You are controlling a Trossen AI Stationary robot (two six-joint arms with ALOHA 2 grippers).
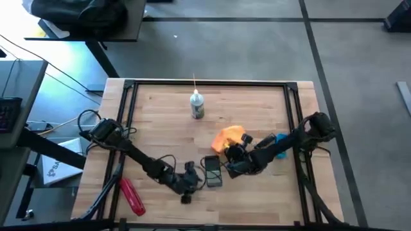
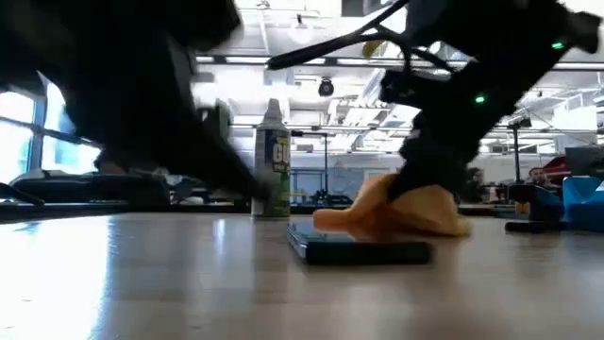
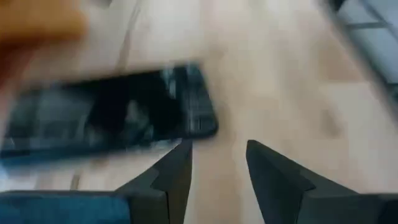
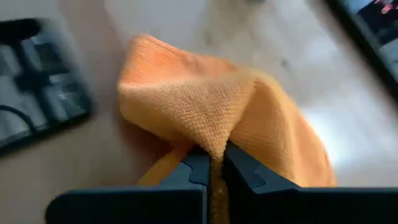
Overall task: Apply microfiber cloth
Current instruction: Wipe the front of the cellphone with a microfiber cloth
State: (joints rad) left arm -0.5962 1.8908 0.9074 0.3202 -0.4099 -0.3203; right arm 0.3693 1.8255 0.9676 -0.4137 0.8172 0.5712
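The right gripper (image 4: 212, 163) is clamped on a pinched fold of the microfiber cloth (image 4: 217, 118), the orange-yellow fabric bunching up out of the narrow gap between its two dark fingers. In the high view this gripper (image 1: 234, 154) sits near the middle of the table, with the cloth (image 1: 228, 137) draped just beyond it and the black phone (image 1: 212, 171) lying flat just beside it on the near side. From table height the cloth (image 2: 396, 213) hangs in a soft heap whose lower edge seems to touch the far edge of the phone (image 2: 359, 249); whether it rests on the screen cannot be told.

The left gripper (image 3: 216, 163) is low at the phone's other side, its fingers parted a little with nothing between them, one fingertip close to the phone's corner (image 3: 112, 115).

The step in hand appears to be carrying the held cloth onto the phone. The next move probably calls for the right arm to draw the cloth over the screen and lay or press it flat, while the left gripper may need to steady the phone against sliding.

The table (image 1: 160, 122) is pale wood framed by a dark rail. A spray can (image 1: 197, 106) stands upright toward the far side, a red tool (image 1: 133, 196) lies near the front left corner, and a blue object (image 1: 277, 144) shows by the right arm. Around the table is grey floor; the low view shows a bright room with ceiling lights.
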